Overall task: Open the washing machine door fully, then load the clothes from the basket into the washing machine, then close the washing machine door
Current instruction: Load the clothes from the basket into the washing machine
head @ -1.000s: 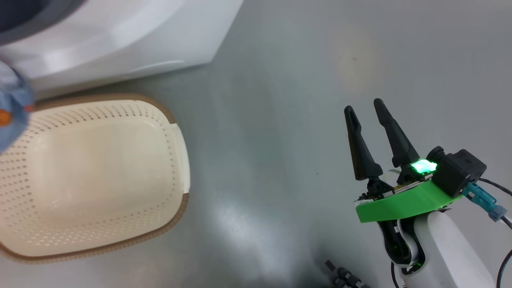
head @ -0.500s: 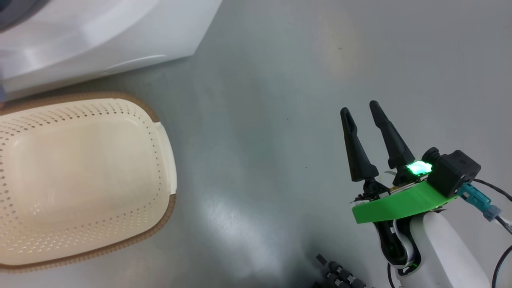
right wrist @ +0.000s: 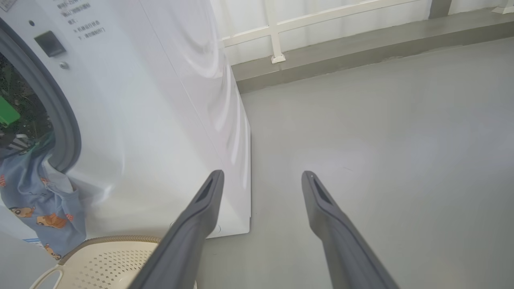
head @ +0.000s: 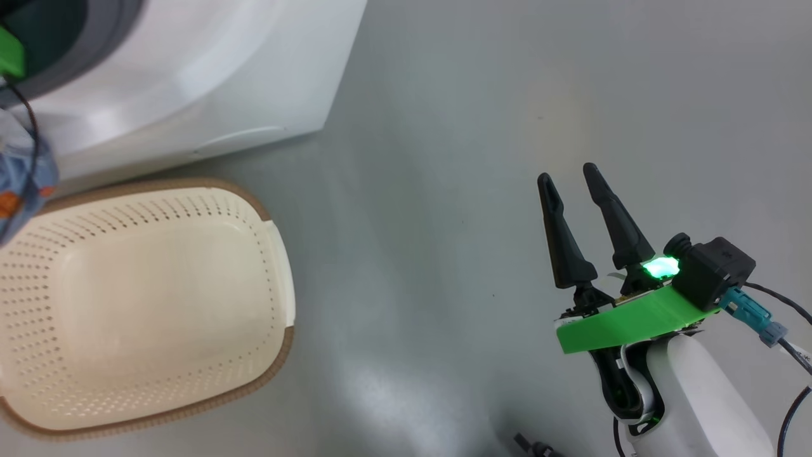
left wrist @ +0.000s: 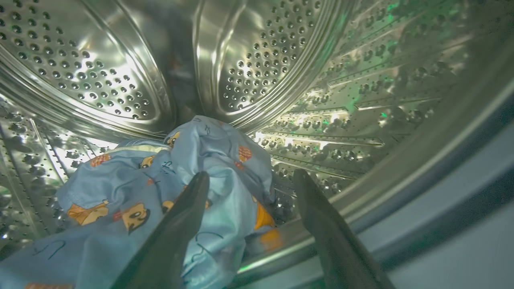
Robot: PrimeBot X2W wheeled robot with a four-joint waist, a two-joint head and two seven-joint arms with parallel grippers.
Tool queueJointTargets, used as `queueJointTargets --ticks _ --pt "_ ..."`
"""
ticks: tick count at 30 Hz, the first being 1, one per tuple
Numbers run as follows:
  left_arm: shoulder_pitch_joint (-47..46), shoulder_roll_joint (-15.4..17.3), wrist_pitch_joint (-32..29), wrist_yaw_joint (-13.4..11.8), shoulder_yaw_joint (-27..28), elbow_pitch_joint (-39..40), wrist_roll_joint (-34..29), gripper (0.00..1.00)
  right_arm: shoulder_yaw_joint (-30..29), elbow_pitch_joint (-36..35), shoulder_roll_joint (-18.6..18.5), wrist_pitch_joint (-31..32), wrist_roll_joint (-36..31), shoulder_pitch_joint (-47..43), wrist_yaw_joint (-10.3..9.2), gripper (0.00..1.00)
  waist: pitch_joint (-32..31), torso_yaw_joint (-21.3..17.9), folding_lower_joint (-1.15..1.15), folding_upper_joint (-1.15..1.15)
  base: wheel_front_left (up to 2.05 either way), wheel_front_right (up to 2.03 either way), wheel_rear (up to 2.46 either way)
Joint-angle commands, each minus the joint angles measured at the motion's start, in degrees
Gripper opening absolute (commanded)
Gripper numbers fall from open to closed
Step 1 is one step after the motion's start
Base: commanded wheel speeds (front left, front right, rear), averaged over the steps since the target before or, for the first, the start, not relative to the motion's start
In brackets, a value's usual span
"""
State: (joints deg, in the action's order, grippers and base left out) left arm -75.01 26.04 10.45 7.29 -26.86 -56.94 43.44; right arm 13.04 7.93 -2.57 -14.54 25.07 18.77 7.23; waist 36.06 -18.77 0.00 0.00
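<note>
My left gripper (left wrist: 251, 174) is inside the drum (left wrist: 100, 72), jaws spread wide with nothing pinched between them. The clothes (left wrist: 209, 160) are heaped at lower left of the left wrist view, and one finger crosses in front of the blue bear-print fabric. My right gripper (head: 567, 173) is at lower right of the head view, also gaping and empty, hanging over bare floor (head: 444, 190).

Moving outward, in the right wrist view a fold of that fabric spills over the grey gasket (right wrist: 64, 120) at the left edge. It hangs down the front of the washing machine (head: 190, 76) towards the basket (head: 282, 346), which sits at lower left of the head view with its inside bare as far as I can see.

That loose fold is the worry. If I pull my left fingers out along the cloth they could hook it and drag the heap back over the lip. If the door swings shut on it, the fabric gets trapped in the seal and the latch may not catch. It looks to me like it wants a push deeper first
</note>
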Motion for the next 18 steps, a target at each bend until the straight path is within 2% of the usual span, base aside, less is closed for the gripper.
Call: queueJointTargets --ticks 1,4,10,18 --pt "0.8 2.5 0.7 0.2 0.5 1.6 0.3 1.0 1.2 -1.0 -0.5 -0.5 0.0 -0.1 0.25 1.0 -2.6 1.0 0.0 0.0 0.0 0.0 0.0" --pt "4.4 2.7 3.2 0.2 -1.9 2.4 1.2 1.0 1.0 -0.1 -1.5 -0.5 0.1 0.1 0.25 1.0 -5.9 2.2 0.0 0.0 0.0 0.0 0.0" --pt "10.4 2.2 4.4 0.2 -2.9 4.7 3.0 1.0 0.7 0.9 -3.7 -0.5 0.7 -0.3 0.25 1.0 -11.4 4.3 0.0 0.0 0.0 0.0 0.0" --pt "20.3 1.3 4.5 0.2 1.0 10.2 2.1 1.0 0.2 2.5 -6.3 -0.5 1.4 -1.6 0.25 1.0 -18.2 7.6 0.0 0.0 0.0 0.0 0.0"
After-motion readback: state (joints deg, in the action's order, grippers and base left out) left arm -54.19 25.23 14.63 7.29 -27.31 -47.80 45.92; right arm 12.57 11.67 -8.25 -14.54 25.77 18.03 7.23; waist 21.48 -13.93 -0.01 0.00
